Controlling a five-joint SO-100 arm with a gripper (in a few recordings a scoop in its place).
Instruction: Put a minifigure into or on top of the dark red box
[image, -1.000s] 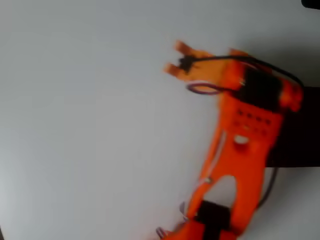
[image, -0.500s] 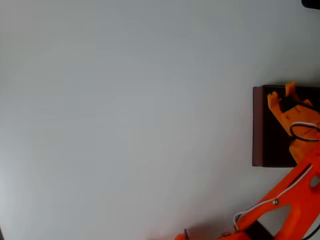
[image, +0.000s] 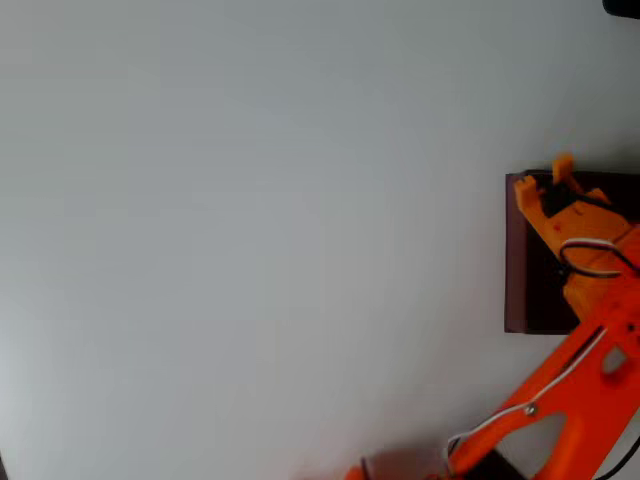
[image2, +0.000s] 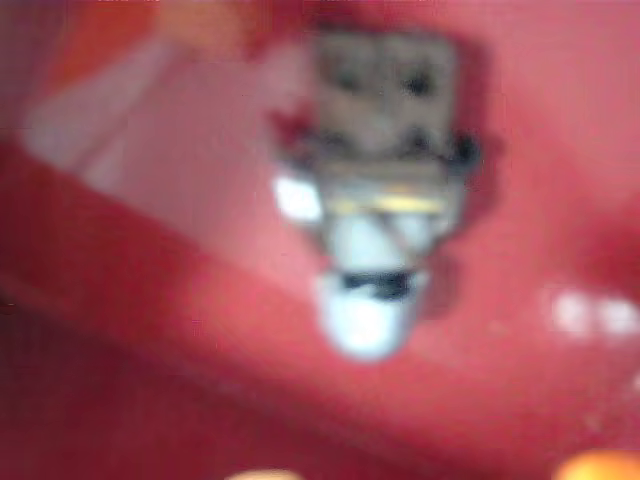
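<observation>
Orange two-finger claw of our arm sits over the upper left corner of the dark red rectangular box near the right edge of the overhead view, its two orange fingertips spread a little apart, one just past the box's top wall and the other above its left corner. We cannot tell from that view whether anything is between them, so we cannot say if the claw is released or grasping. We see the orange arm running down and to the left from the box toward the bottom edge, with a black and white cable looped along it. We see the white table around the box. In the wrist view, heavily blurred, we see the tiny toy minifigure with a dark, blocky body and a pale greyish round head pointing toward the bottom of the picture, set against a red surface that we take for the box; whether the figure is lying there or is held we cannot tell.
</observation>
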